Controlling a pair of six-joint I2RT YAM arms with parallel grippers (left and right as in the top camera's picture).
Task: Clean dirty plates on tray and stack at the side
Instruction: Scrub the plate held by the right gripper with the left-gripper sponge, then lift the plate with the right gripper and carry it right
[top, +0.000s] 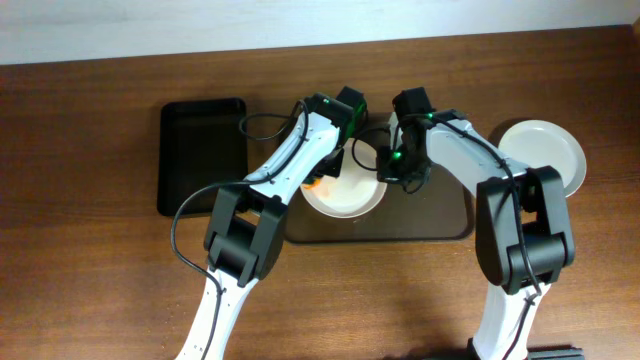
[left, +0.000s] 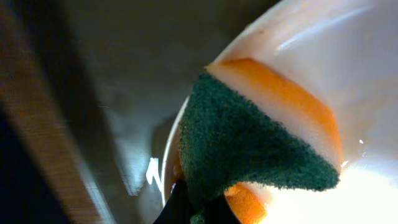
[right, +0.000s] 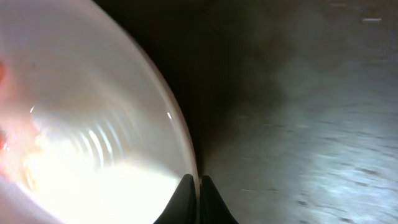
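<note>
overhead: a round white dirty plate sits on the dark centre tray. the left gripper and right gripper are at its opposite edges. a second white plate lies on the wooden table to the right.

left wrist: the fingers are clamped on a sponge, rough green scouring face over orange foam, pressed on the glossy plate.

right wrist: the fingers pinch the plate's thin rim, and pinkish smears show inside.

A plate is sitting on the middle tray, a sponge on its left rim; a second tray is lying leftward, a second plate rightward.
</note>
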